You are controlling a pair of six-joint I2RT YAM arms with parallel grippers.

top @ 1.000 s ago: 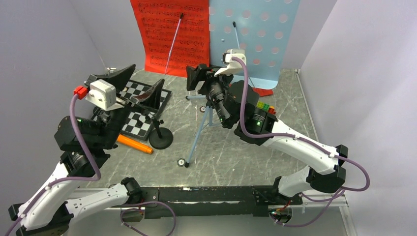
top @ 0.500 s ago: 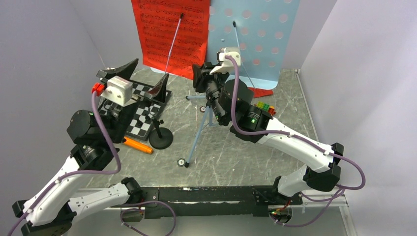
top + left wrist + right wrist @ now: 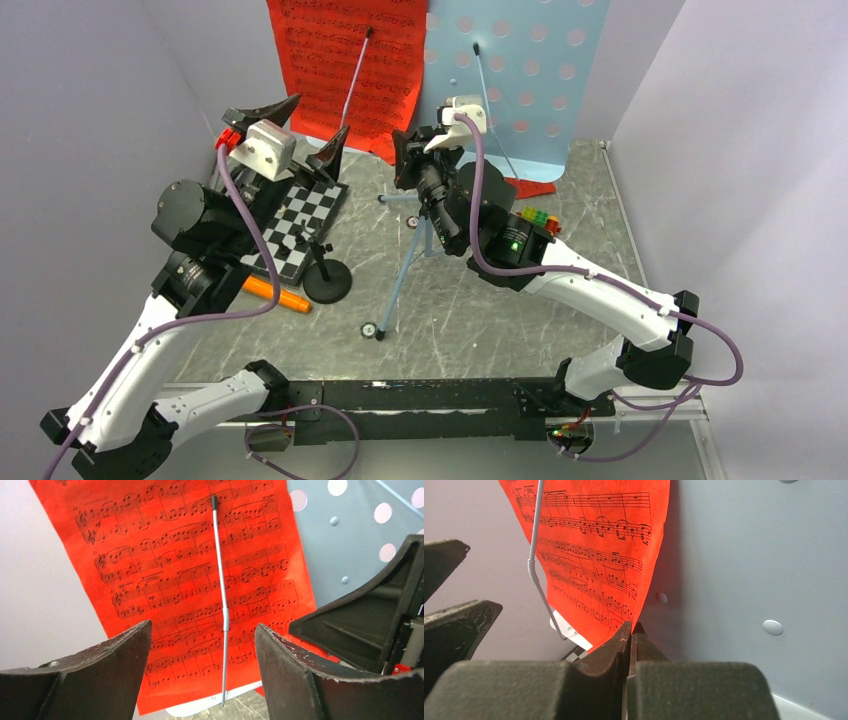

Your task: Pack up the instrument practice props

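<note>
The red music sheet (image 3: 345, 65) hangs on the light-blue perforated desk (image 3: 535, 80) of the music stand, under a thin wire arm (image 3: 223, 605). My right gripper (image 3: 402, 160) is shut on the sheet's lower right corner (image 3: 624, 607), its tips (image 3: 631, 626) pinching the paper. Just left of it my left gripper (image 3: 320, 115) stands open in front of the sheet (image 3: 190, 580), with the wire arm between its fingers (image 3: 115, 670) and nothing touched. The stand's tripod legs (image 3: 405, 270) spread on the table. An orange microphone (image 3: 275, 294) lies beside the black round-base mic stand (image 3: 327, 280).
A black-and-white chessboard (image 3: 300, 225) lies under the left arm. A small multicoloured brick car (image 3: 537, 218) sits behind the right arm. Another red sheet's edge (image 3: 537, 187) lies at the foot of the desk. Grey walls close in on both sides.
The right gripper closed on the red sheet's lower corner. The left arm moved forward toward the sheet, its jaws narrowing slightly while staying open.
</note>
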